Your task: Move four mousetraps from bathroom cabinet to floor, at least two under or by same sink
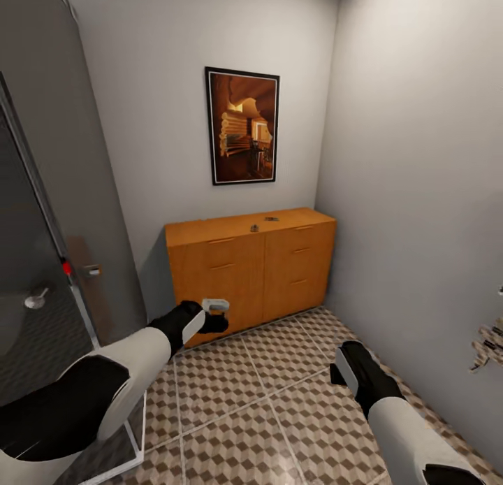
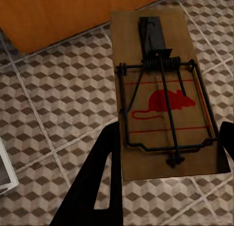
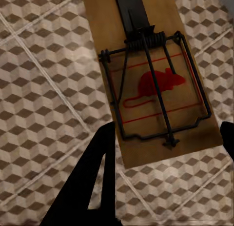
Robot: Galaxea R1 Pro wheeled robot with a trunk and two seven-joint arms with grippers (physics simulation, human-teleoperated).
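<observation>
**While both pincers carry a trap: two lifted, two left on the cabinet, none placed**

Left to right:

- Glass shower door (image 1: pixel 28 275) with a chrome handle, far left. Left arm sits just beside it, so swing room there looks tight.
- Left pincer (image 1: pixel 215 316) is closed on the left mousetrap (image 2: pixel 163 96). The board sits between the fingers (image 2: pixel 92 187), above the bathroom floor (image 1: pixel 265 394), right in front of the cabinet (image 1: pixel 244 275).
- Cabinet top: two small dark items (image 1: pixel 263 223) lie near the middle. Judging by the count, these are the other two traps; too small to confirm.
- Framed picture (image 1: pixel 242 126) on the wall above the cabinet; irrelevant.
- Right pincer (image 1: pixel 340 370) grips the right mousetrap (image 3: pixel 153 82) the same way, over open tile, well apart from the cabinet.
- Right wall has a metal rack at the frame's edge.

Status, my read: roughly halfway through pickup and zero placed. Sink isn't in frame, so the base likely has to turn and drive before dropping these two beside it. Narrow room, so watch the elbows.
</observation>
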